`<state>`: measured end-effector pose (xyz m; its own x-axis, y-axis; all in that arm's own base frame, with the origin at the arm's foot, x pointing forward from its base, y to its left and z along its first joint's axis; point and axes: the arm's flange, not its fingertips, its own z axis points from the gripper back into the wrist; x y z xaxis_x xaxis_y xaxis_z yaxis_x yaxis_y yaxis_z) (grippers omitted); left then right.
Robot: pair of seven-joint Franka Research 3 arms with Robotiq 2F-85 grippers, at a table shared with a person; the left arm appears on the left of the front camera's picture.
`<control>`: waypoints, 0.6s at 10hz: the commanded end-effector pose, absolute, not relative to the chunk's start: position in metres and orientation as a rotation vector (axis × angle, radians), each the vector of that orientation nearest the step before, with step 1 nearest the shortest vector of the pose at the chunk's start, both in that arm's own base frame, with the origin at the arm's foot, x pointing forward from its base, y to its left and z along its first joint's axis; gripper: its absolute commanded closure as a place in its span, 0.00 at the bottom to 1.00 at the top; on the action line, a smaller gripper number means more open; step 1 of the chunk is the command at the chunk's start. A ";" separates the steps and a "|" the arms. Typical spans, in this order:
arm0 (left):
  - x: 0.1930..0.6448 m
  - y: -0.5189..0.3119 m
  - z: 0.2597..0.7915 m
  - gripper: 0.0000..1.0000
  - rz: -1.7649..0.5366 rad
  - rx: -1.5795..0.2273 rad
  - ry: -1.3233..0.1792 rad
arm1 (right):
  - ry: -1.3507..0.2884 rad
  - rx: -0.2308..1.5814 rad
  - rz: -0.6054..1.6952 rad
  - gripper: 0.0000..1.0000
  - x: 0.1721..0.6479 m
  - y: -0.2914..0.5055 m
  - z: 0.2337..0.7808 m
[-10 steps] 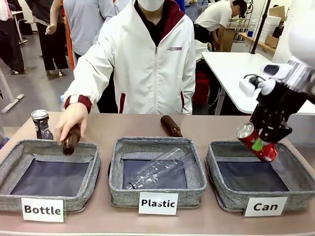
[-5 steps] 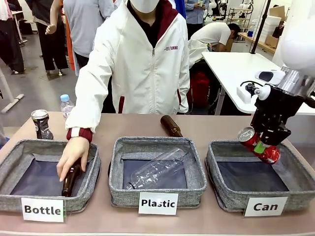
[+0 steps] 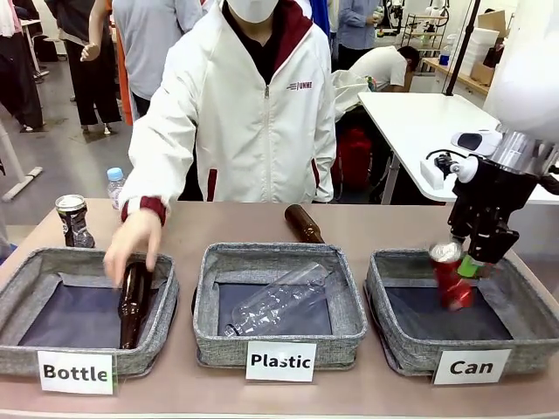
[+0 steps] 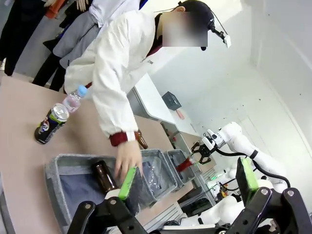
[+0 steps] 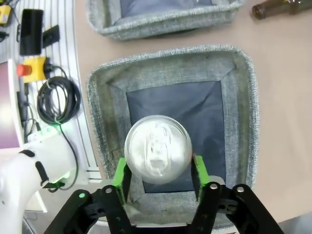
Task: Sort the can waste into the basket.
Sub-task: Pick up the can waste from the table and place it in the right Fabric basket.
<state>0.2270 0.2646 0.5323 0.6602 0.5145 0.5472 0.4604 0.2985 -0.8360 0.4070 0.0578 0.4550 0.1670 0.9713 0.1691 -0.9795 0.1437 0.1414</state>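
Okay, I'm holding the right gripper [image 3: 470, 264] over the basket [image 3: 400, 347], lower right, so the red can [image 3: 452, 279] lands inside; I can't tell whether the jaws grip it or stand clear.

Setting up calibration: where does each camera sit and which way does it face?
Front view: fixed between the arms, facing across the table at the person; the right tool shows at the right.
Left wrist view: on the left wrist, raised, facing sideways across the table; left tool at the bottom.
Right wrist view: on the right wrist, facing straight down into the Can basket; the right tool flanks the red can.
Shared: front and right wrist views both show the red can.
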 end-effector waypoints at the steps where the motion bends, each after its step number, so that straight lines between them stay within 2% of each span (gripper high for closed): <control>1: 0.229 0.250 0.537 0.00 0.057 -1.332 -0.948 | -0.001 0.215 1.381 0.00 0.412 0.061 0.459; 4: 0.231 0.240 0.535 0.00 0.046 -1.355 -0.934 | -0.023 0.277 1.384 0.00 0.415 0.058 0.460; 5: 0.232 0.233 0.534 0.00 0.026 -1.368 -0.928 | -0.081 0.341 1.381 0.00 0.418 0.053 0.461; 6: 0.235 0.225 0.535 0.00 -0.018 -1.389 -0.918 | -0.203 0.502 1.349 0.00 0.423 0.040 0.466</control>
<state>0.2343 0.2355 0.5321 0.6667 0.4987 0.5539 0.4900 0.2667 -0.8299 0.4144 0.0484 0.4582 0.2103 0.9402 0.2681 -0.9689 0.1639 0.1854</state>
